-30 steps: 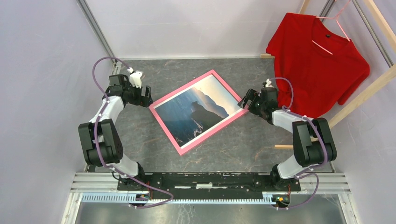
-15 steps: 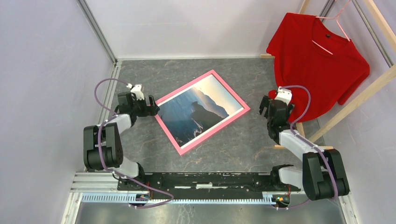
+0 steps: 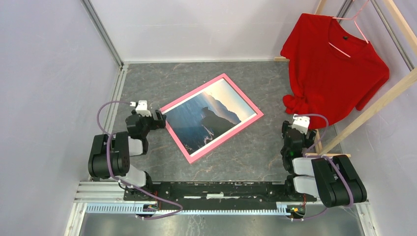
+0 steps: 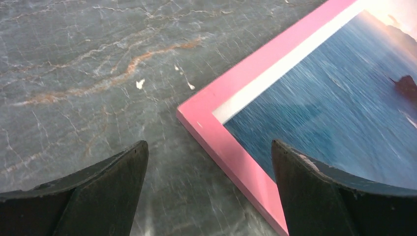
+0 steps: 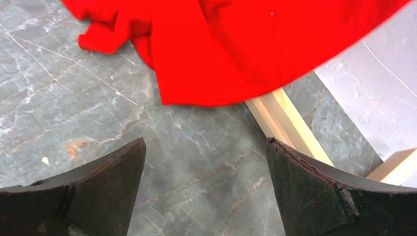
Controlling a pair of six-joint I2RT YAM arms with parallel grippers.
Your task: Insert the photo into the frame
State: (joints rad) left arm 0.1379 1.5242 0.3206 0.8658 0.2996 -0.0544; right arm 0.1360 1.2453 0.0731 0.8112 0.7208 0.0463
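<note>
Top view first: the frame [image 3: 174, 136] lies pink face up and skewed on the table [image 3: 246, 152], with the photo [image 3: 206, 115] showing inside its border. As far as this angle shows, it sits square in the opening. The left hand [image 3: 160, 118] is right at the frame's left corner, fingers spread, holding nothing. The right hand [image 3: 293, 133] is well apart from the frame, over by the red t-shirt [image 3: 334, 64] and the wooden clothes rack [image 3: 373, 105], and it too is spread and empty.

Left wrist view: the pink corner sits between the two dark fingers, and I cannot tell whether it touches either one. That's the danger spot. A forward or sideways drift here could catch the corner, skid the frame across the table, and perhaps jog the photo loose in its opening.

Right wrist view: bare table between the spread fingers, with the t-shirt's hem and the rack's pale wooden foot just ahead. If it reaches any further that way, a fingertip could snag the cloth or knock the rack.
</note>
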